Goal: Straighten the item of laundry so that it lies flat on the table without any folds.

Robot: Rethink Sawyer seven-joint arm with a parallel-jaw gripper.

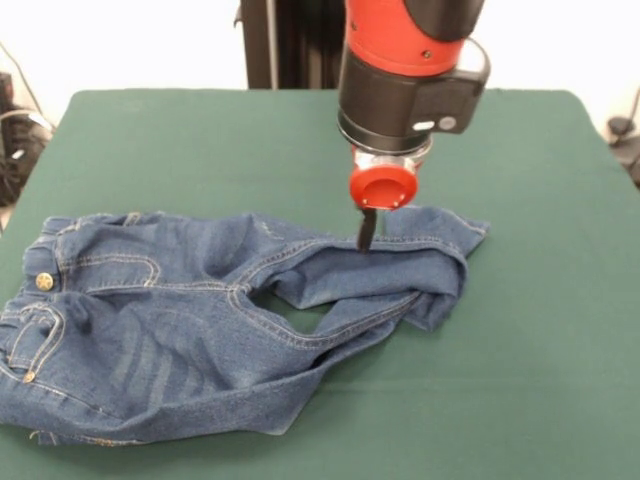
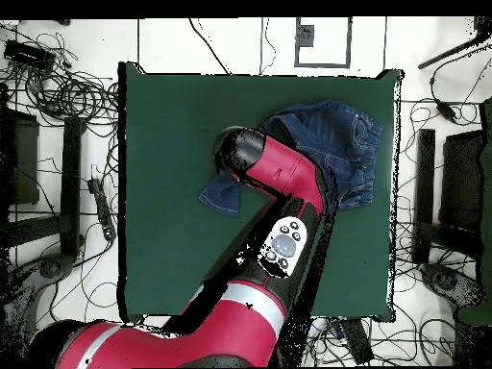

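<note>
A: The green desk (image 1: pixel 200 140) carries a small pair of blue jeans (image 1: pixel 150 310), waistband at the front view's left edge, one leg running right and doubled back on itself near the cuff.

B: And from overhead?

A: The jeans (image 2: pixel 332 144) sit toward one end of the desk (image 2: pixel 163 192), the red arm (image 2: pixel 279 192) covering their middle.

B: How would the cloth handle?

A: Judging by the creases, soft and limp but fairly thick denim; it should drag rather than slide. The folded cuff end (image 1: pixel 445 270) looks the sensible place to take hold and draw outward.

B: The hand?

A: The hand (image 1: pixel 366 232) reaches down over the upper leg fabric. Its dark fingertips appear together from the front, but whether they are open or closed, and whether cloth is actually clamped between them, I cannot tell.
</note>
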